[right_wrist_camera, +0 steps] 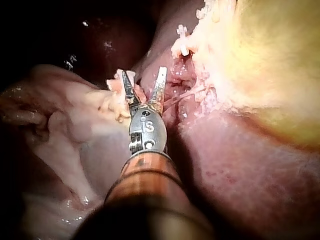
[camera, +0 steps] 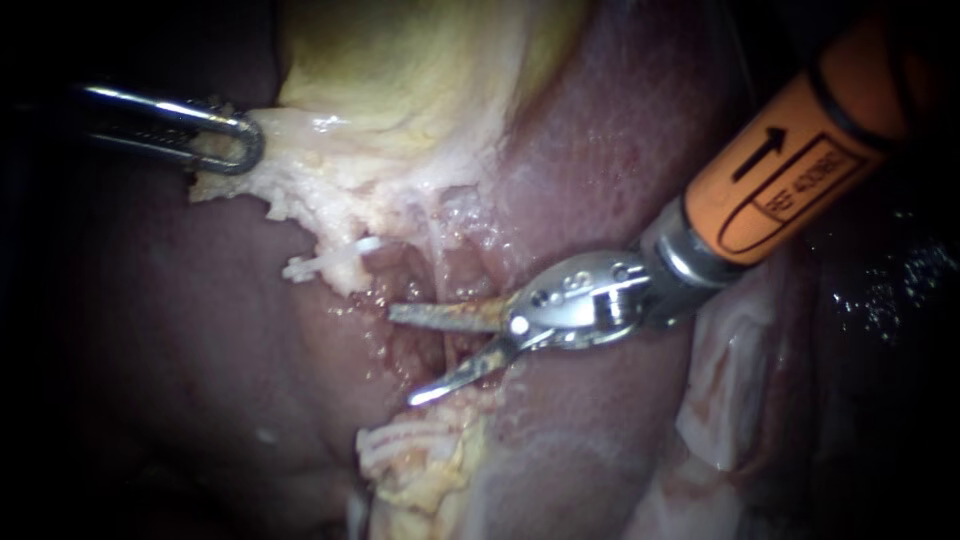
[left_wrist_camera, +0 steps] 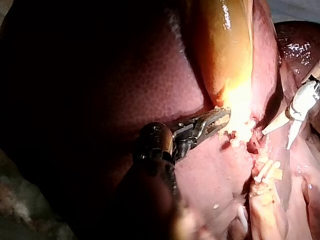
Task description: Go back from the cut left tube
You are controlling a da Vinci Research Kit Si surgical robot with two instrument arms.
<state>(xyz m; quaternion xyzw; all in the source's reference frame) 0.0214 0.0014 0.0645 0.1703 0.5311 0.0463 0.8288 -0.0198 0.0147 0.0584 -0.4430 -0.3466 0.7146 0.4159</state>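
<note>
My right instrument [camera: 401, 356] comes in from the upper right on an orange shaft, its two blades open in the red gap between two tissue stumps. Nothing is held between them. The upper stump, at the gallbladder's [camera: 420, 70] pale base, carries a white clip [camera: 318, 260]. The lower stump [camera: 415, 455] is pale and ridged, just under the lower blade. My left instrument [camera: 228, 148] is shut on the pale tissue at the gallbladder's edge. In the right wrist view the open blades [right_wrist_camera: 143, 71] point into the gap, beside the clip [right_wrist_camera: 182, 32]. The left wrist view shows my left instrument's jaws [left_wrist_camera: 216, 120] closed on pale tissue.
Dark red liver [camera: 180, 330] lies around and below the gap. Pale folded tissue [camera: 730, 390] sits under the right instrument's shaft. In the left wrist view the right instrument [left_wrist_camera: 277, 140] stands apart beyond the clipped stump [left_wrist_camera: 267, 172].
</note>
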